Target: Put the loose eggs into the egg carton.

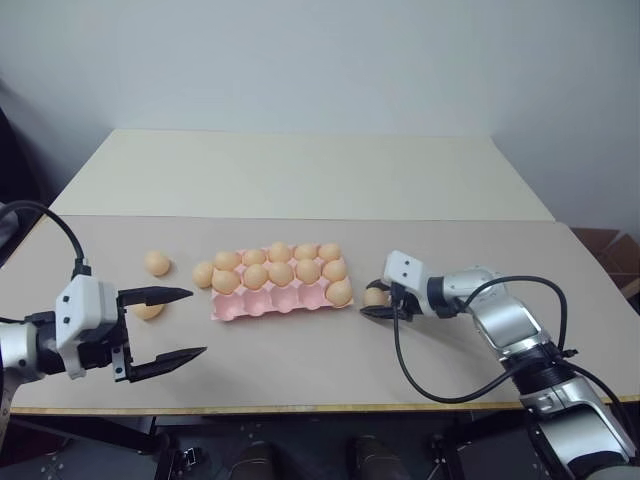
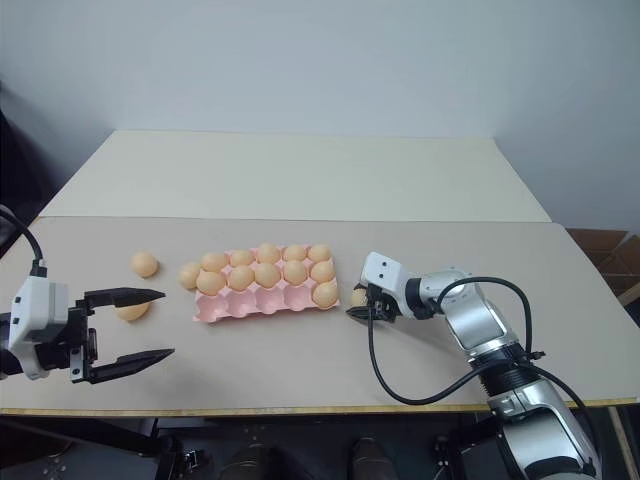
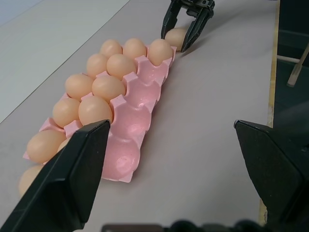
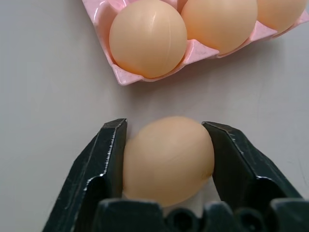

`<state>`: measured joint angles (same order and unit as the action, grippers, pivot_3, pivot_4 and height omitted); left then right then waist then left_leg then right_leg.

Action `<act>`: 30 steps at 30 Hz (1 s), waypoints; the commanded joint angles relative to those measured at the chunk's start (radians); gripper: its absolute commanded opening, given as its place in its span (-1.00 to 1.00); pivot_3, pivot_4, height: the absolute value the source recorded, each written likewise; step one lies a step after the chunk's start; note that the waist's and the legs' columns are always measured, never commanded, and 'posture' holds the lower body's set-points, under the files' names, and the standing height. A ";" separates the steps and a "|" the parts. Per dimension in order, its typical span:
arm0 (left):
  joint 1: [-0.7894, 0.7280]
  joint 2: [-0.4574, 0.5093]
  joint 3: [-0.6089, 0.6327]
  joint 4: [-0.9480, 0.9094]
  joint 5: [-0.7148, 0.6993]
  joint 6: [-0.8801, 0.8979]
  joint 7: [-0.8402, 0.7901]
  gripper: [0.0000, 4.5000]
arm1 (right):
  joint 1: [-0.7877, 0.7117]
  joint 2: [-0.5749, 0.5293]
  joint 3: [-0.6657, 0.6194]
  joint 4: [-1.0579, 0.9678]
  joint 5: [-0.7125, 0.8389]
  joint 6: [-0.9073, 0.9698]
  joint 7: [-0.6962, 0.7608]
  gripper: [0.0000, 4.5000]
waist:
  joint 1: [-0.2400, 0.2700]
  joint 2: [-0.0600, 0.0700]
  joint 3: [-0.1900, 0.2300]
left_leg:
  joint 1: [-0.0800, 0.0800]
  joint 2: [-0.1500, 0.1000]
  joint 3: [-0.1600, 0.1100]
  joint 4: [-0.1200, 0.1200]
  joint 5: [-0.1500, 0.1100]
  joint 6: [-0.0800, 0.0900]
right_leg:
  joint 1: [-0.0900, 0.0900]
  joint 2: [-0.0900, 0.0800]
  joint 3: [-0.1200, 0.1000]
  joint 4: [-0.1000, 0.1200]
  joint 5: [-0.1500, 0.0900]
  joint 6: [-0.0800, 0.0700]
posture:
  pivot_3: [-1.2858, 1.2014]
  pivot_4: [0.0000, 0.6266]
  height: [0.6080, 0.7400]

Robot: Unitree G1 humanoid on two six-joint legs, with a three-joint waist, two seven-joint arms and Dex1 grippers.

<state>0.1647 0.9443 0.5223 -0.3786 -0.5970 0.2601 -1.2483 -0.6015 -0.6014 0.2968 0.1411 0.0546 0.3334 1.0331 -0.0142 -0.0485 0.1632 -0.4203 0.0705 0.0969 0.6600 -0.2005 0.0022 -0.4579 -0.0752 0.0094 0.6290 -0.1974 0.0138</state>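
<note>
While the left gripper (image 1: 162, 325) hovers over the table's near-left part, its two black fingers stand wide apart with nothing between them. Table (image 1: 300, 370): pale beige top, a lighter second panel (image 1: 300, 170) butted against its far edge; plain grey-white wall (image 1: 320, 60) behind. Three loose eggs sit at about 9 o'clock from the egg carton (image 1: 262, 305): one (image 1: 156, 263) farthest left, one (image 1: 148, 311) partly behind the left gripper's upper finger, one (image 1: 203, 273) just beside the carton's left edge. Carton is pink; its two far rows are full, and the near row has an egg (image 1: 339, 292) in its rightmost cup alone (remaining near cups bare). At 3 o'clock from the carton, just off its right end, the right gripper (image 4: 166, 159) is closed on a fourth egg (image 4: 169, 157), fingers pressing both its sides. Cardboard boxes (image 1: 610, 255) at far right.
</note>
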 commanded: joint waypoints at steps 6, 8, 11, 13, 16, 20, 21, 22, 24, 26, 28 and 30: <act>0.035 0.006 0.076 0.000 0.012 -0.010 0.006 1.00 | 0.010 -0.058 -0.062 -0.135 -0.012 -0.007 -0.021 0.00 | 0.000 0.000 0.000 | 0.000 0.000 0.000 0.000 0.000 0.000 | 0.000 0.000 0.000 0.000 0.000 0.000 | 0.03 -0.52 1.00; 0.058 0.010 0.098 0.010 0.026 -0.012 0.002 1.00 | -0.010 -0.067 -0.085 -0.189 0.007 0.023 -0.028 0.00 | -0.002 0.000 0.000 | 0.000 0.000 0.000 0.000 0.000 0.000 | 0.000 0.000 0.000 0.000 0.000 0.000 | 0.03 -0.52 1.00; 0.080 0.015 0.117 0.028 0.040 -0.020 -0.009 1.00 | -0.063 -0.044 -0.103 -0.259 0.039 0.078 -0.034 0.00 | -0.006 0.000 0.000 | 0.001 0.001 0.001 0.000 0.000 0.000 | -0.001 0.000 0.000 0.000 0.000 0.000 | 0.03 -0.52 1.00; 0.078 0.015 0.119 0.037 0.042 -0.022 -0.011 1.00 | -0.102 0.000 -0.097 -0.279 0.055 0.098 -0.049 0.00 | -0.007 0.000 0.000 | 0.001 0.001 0.000 0.000 0.000 0.000 | -0.001 0.001 0.000 0.001 0.000 0.000 | 0.03 -0.52 1.00; 0.072 0.013 0.115 0.039 0.044 -0.022 -0.009 1.00 | -0.144 0.084 -0.057 -0.253 0.035 0.086 -0.090 0.00 | -0.005 0.000 0.000 | 0.002 0.003 0.001 0.000 0.000 0.000 | -0.001 0.001 0.000 0.001 0.000 -0.001 | 0.03 -0.52 1.00; 0.081 0.001 0.115 0.019 0.044 -0.018 0.004 1.00 | -0.174 0.186 0.018 -0.147 -0.045 0.033 -0.166 0.00 | -0.004 0.000 0.000 | 0.000 0.002 0.001 0.000 0.000 0.000 | -0.001 0.001 -0.001 0.000 0.002 -0.005 | 0.03 -0.52 1.00; 0.088 -0.004 0.118 0.011 0.043 -0.017 0.008 1.00 | -0.176 0.205 0.024 -0.134 -0.049 0.032 -0.176 0.00 | -0.003 0.001 0.000 | 0.000 0.002 0.001 0.000 0.000 0.000 | -0.001 0.000 -0.001 0.000 0.003 -0.006 | 0.03 -0.52 1.00; 0.097 -0.009 0.122 0.005 0.043 -0.016 0.011 1.00 | -0.175 0.218 0.031 -0.123 -0.055 0.022 -0.182 0.00 | -0.002 0.001 0.000 | -0.001 0.001 0.001 0.000 0.000 0.000 | -0.002 -0.001 -0.001 0.000 0.003 -0.006 | 0.03 -0.52 1.00; 0.112 -0.016 0.126 -0.003 0.047 -0.019 0.016 1.00 | -0.169 0.229 0.043 -0.110 -0.062 0.007 -0.182 0.00 | -0.003 0.000 0.000 | -0.002 0.001 0.001 0.000 0.000 0.000 | -0.002 -0.001 -0.001 0.000 0.004 -0.007 | 0.03 -0.52 1.00; 0.123 -0.020 0.131 -0.011 0.045 -0.018 0.023 1.00 | -0.160 0.228 0.054 -0.107 -0.067 -0.006 -0.167 0.00 | -0.002 0.001 0.000 | -0.002 0.001 0.001 0.000 0.000 0.000 | -0.002 -0.001 -0.001 0.000 0.004 -0.007 | 0.03 -0.52 1.00; 0.130 -0.021 0.137 -0.017 0.042 -0.018 0.027 1.00 | -0.155 0.229 0.054 -0.107 -0.063 -0.004 -0.157 0.00 | -0.003 0.001 0.000 | -0.002 0.001 0.001 0.000 0.000 0.000 | -0.002 -0.001 -0.001 0.000 0.004 -0.007 | 0.03 -0.52 1.00; 0.134 -0.023 0.139 -0.020 0.043 -0.019 0.031 1.00 | -0.147 0.226 0.058 -0.114 -0.061 -0.012 -0.144 0.13 | -0.004 0.001 0.000 | -0.002 0.001 0.001 0.000 0.000 0.000 | -0.002 0.000 -0.001 0.000 0.003 -0.006 | 0.03 -0.52 1.00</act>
<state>0.2956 0.9208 0.6243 -0.3749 -0.5510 0.2582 -1.2255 -0.7509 -0.3684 0.3577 0.0513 -0.0109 0.3513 0.8762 -0.0177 -0.0480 0.1633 -0.4216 0.0723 0.0979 0.6598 -0.2005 0.0019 -0.4599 -0.0751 0.0079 0.6294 -0.1948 0.0088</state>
